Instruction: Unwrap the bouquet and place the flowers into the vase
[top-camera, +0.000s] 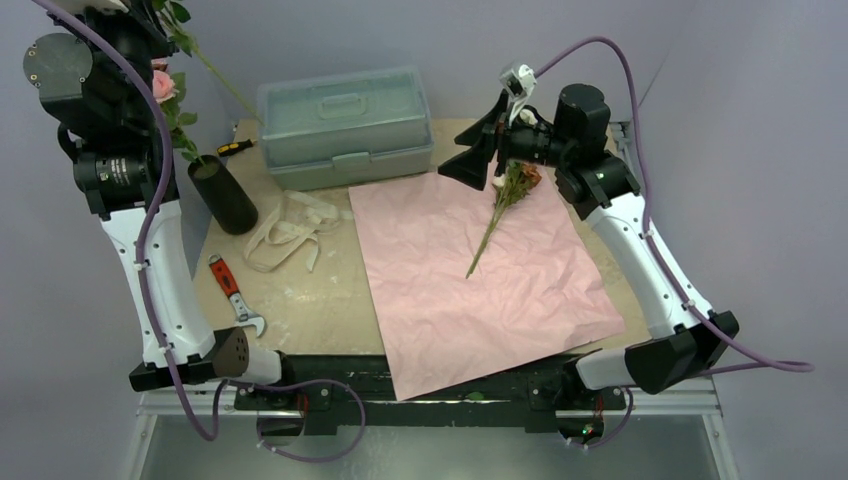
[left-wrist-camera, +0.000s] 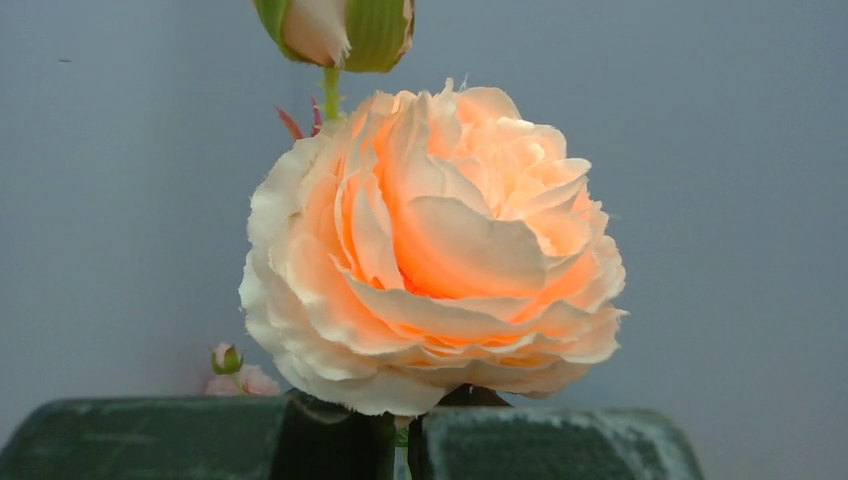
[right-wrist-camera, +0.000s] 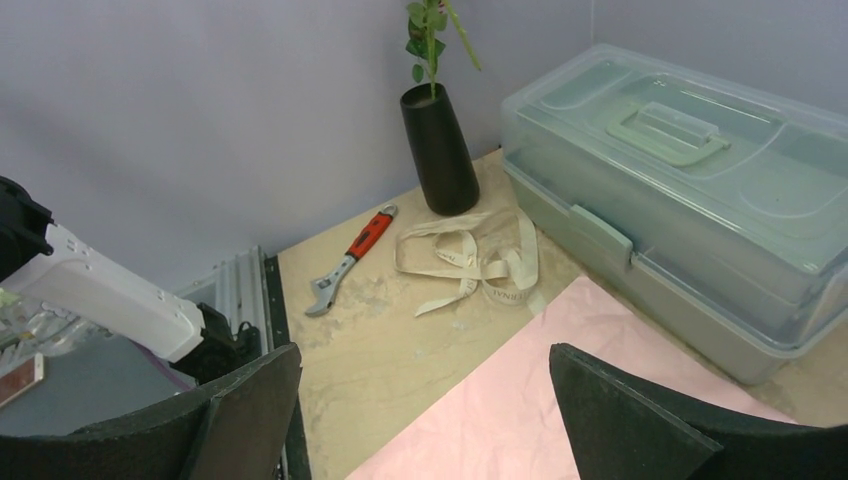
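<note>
High at the far left, my left gripper is shut on the stem just under a big peach rose. A pink rose hangs beside that arm. From there a leafy stem reaches down into the mouth of the black vase. The bouquet's pink paper lies spread flat. One flower, with brownish and white blooms, lies on its far part. My right gripper hovers open just left of those blooms, holding nothing; its wrist view looks over the paper's corner toward the vase.
A pale green toolbox stands at the back, close behind the paper. Loose beige ribbon lies between the vase and the paper. A red-handled wrench lies front left, and a small screwdriver lies beside the toolbox.
</note>
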